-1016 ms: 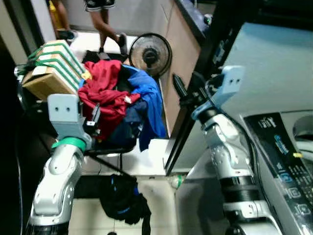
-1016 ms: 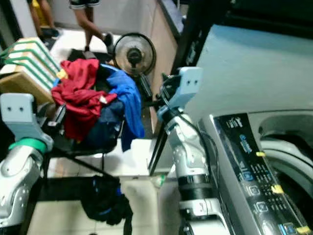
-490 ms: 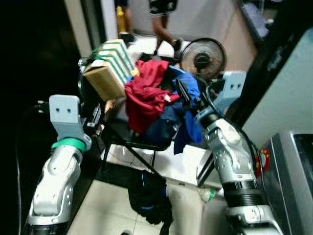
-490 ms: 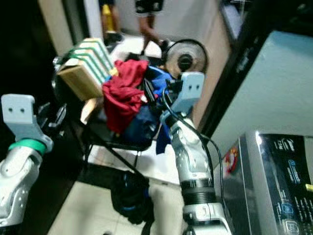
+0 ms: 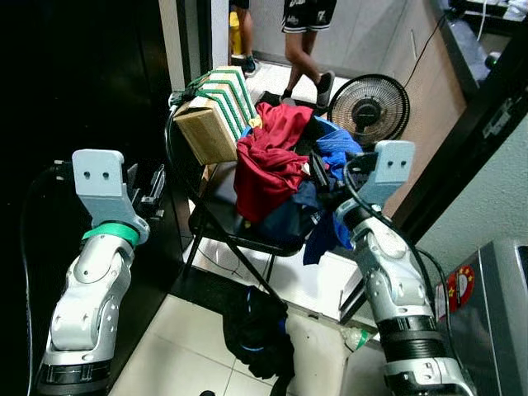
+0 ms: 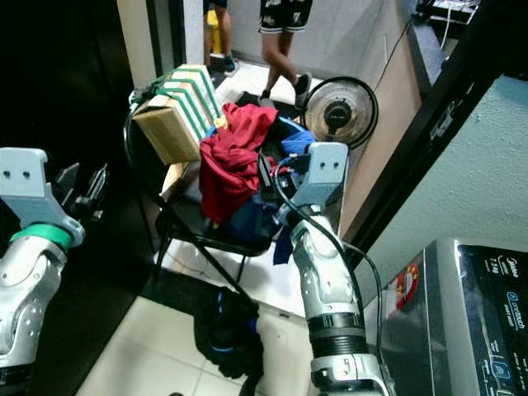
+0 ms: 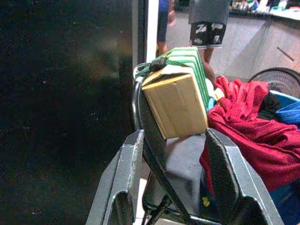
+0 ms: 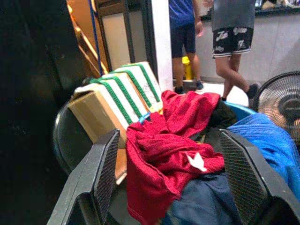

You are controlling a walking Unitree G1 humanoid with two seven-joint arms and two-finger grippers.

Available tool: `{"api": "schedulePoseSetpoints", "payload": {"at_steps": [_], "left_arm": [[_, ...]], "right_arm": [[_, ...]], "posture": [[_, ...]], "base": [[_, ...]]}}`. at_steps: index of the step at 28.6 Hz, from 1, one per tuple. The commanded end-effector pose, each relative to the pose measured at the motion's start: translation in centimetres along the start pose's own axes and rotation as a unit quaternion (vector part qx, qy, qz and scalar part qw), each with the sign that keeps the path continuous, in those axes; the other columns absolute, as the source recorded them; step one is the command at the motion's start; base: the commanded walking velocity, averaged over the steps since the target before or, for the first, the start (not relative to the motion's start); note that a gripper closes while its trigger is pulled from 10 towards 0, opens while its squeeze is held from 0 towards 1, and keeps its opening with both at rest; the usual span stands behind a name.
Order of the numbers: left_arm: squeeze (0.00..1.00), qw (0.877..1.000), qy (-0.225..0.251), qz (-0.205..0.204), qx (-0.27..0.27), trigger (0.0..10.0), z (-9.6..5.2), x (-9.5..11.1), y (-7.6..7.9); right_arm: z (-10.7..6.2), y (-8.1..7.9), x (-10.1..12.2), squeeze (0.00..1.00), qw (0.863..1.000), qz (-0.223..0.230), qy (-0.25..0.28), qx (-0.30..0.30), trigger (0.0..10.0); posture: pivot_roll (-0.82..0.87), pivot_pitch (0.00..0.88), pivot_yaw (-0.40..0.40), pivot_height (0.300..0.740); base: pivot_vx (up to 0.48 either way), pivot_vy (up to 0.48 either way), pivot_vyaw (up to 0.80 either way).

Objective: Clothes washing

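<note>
Right gripper (image 8: 168, 187), fingers wide, faces red garment (image 5: 268, 161) at frame centre, apparently for pickup; left gripper (image 7: 176, 183) wide, idle at left.

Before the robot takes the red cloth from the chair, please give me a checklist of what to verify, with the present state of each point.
1. Right gripper open and facing the red garment: ok.
2. Right gripper touching the garment: not ok; it is short of the pile.
3. Red garment free on top: cannot tell; it overlaps the blue garment and darker clothes.
4. Cardboard box leaning on the chair beside the clothes: not ok; pulling may disturb it.
5. Left gripper open, away from the pile: ok.
6. Person walking behind the chair, beside the fan: not ok.
</note>
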State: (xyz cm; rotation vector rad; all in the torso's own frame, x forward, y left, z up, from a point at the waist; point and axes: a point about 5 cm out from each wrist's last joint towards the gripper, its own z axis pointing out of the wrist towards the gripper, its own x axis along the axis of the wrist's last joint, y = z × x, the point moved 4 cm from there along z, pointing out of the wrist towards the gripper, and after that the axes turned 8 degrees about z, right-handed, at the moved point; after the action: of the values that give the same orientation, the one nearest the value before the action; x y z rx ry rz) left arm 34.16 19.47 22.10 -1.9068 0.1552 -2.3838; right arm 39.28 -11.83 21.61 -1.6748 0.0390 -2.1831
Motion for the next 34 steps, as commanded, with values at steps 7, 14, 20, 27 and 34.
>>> {"api": "schedulePoseSetpoints", "payload": {"at_steps": [7, 14, 20, 27, 34], "left_arm": [[0.0, 1.0, -0.019, -0.016, 0.002, 10.0, -0.7, -1.6, 0.6], [0.0, 0.999, -0.034, -0.024, 0.008, 10.0, -1.4, -3.0, 0.4], [0.0, 0.999, -0.033, -0.026, 0.01, 10.0, -1.5, -3.1, 0.7], [0.0, 0.999, -0.032, -0.018, 0.0, 10.0, -1.5, -3.1, 1.2], [0.0, 0.999, -0.039, -0.006, -0.013, 10.0, -1.0, -3.3, 0.5]], "right_arm": [[-1.0, 1.5, -0.9, 0.0, 1.0, -0.015, -0.016, -0.019, 10.0], [-1.5, 1.9, -1.1, 0.0, 0.999, -0.027, -0.02, -0.016, 10.0], [-1.7, 2.0, -1.2, 0.0, 0.999, -0.028, -0.023, -0.015, 10.0], [-1.7, 2.0, -1.3, 0.0, 0.999, -0.028, -0.024, -0.014, 10.0], [-1.9, 2.0, -1.7, 0.0, 0.999, -0.013, -0.013, -0.038, 10.0]], "posture": [[0.1, 0.0, -0.066, 0.74], [0.09, 0.0, -0.084, 0.74], [0.09, 0.0, -0.095, 0.74], [0.09, 0.0, -0.095, 0.74], [0.12, 0.0, -0.001, 0.74]], "base": [[0.319, 0.0, 0.0], [0.312, 0.0, 0.0], [0.309, 0.0, 0.0], [0.31, 0.0, 0.0], [0.31, 0.0, 0.0]]}}
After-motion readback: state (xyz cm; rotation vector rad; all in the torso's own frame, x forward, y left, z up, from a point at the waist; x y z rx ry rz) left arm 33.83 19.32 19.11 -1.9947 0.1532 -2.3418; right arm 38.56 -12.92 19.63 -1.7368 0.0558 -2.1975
